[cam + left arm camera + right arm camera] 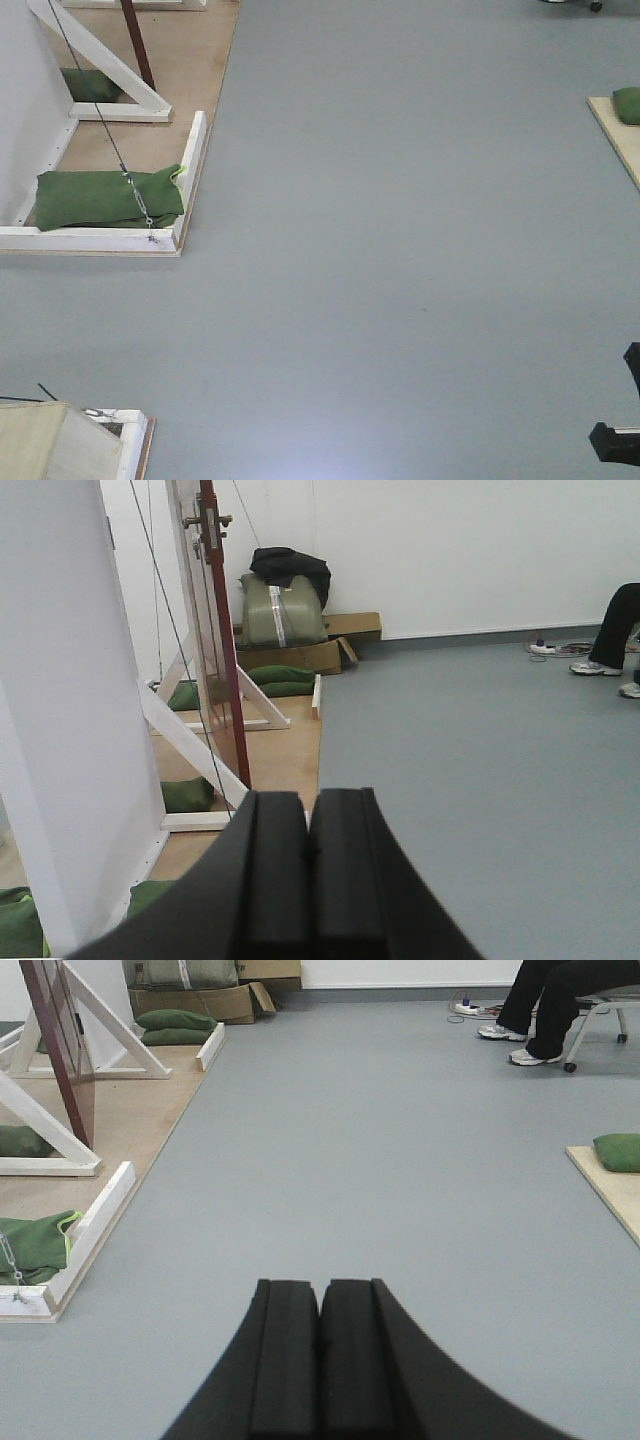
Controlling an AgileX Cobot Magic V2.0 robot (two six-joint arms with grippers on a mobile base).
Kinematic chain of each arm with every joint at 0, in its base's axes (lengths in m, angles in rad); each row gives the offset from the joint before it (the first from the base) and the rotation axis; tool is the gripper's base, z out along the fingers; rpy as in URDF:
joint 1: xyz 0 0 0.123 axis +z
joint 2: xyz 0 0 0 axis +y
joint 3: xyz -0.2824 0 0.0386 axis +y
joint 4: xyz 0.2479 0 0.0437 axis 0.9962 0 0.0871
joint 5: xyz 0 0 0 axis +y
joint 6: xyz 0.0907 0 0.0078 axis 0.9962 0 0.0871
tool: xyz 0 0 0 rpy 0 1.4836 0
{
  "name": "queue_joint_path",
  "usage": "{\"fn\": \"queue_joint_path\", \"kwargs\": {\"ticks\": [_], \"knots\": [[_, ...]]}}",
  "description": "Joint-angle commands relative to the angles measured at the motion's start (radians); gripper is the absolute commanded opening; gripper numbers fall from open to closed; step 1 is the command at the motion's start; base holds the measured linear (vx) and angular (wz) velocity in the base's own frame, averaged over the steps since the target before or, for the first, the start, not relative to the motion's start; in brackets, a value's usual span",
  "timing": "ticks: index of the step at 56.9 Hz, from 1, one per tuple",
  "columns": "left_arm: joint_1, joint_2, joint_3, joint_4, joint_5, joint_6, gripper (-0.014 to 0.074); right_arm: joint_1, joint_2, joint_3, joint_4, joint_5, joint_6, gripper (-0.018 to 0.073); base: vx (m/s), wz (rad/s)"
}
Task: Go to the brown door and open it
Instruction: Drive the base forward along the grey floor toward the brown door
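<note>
The brown door (226, 670) stands edge-on in the left wrist view, well ahead and to the left. Its brass lever handle (206, 522) sticks out near the top. It also shows as a reddish panel (58, 1045) at the upper left of the right wrist view, and as a dark strip (137, 42) in the front view. The left gripper (308, 805) is shut with nothing between its fingers, far short of the door. The right gripper (321, 1293) is also shut and empty, over bare grey floor.
A white wall panel (60, 690) with white braces (190, 745) stands on a plywood base (170, 90) edged with white boards. Green sandbags (108, 197) weigh the base down. Cardboard boxes (300, 650) are at the back wall. A seated person's legs (545, 1005) are at far right. Another plywood base (618, 135) is to the right.
</note>
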Motion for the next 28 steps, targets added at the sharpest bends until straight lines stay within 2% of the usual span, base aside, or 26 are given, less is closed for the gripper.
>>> {"fn": "queue_joint_path", "kwargs": {"ticks": [1,28], "knots": [[0.0,-0.017,-0.02,-0.004,-0.077,-0.009,-0.0006,-0.005,-0.009,0.008,0.0,-0.077,-0.006,0.0,0.0,0.0],[-0.003,-0.018,-0.02,-0.004,-0.077,-0.009,-0.0006,-0.005,-0.009,0.008,0.0,-0.077,-0.006,0.0,0.01,0.0]]}}
